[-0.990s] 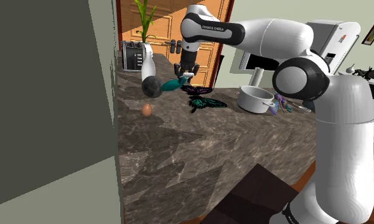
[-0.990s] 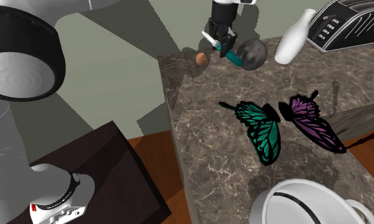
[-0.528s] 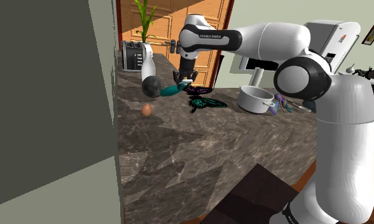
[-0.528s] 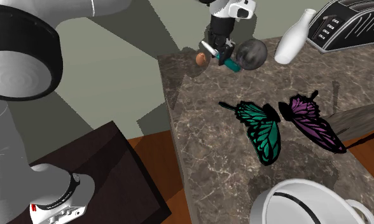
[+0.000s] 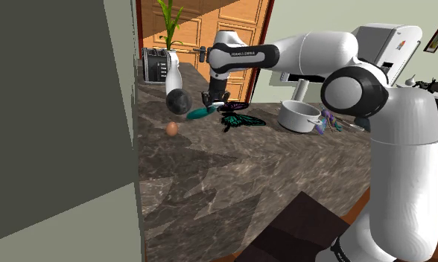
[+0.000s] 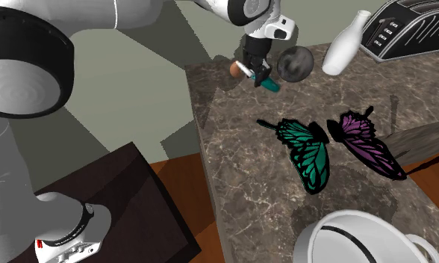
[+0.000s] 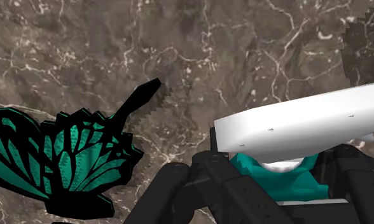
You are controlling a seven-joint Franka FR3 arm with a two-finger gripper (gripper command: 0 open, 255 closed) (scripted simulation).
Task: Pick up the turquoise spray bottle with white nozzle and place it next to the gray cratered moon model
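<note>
The turquoise spray bottle (image 5: 198, 112) with a long white nozzle is pinched near its neck by the all-black two-finger gripper (image 5: 210, 100). It is held slanted, low over the dark marbled countertop (image 5: 210, 171), just beside the grey cratered moon model (image 5: 178, 102).

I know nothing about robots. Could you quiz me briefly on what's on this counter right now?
1. True or false: the gripper clasps the turquoise spray bottle.
2. What stands between the grey moon model and the toaster? A. an egg B. a white vase C. a pot
3. Fill in: the butterfly beside the purple butterfly is ___.
Key: 1 true; 2 B; 3 teal.
</note>
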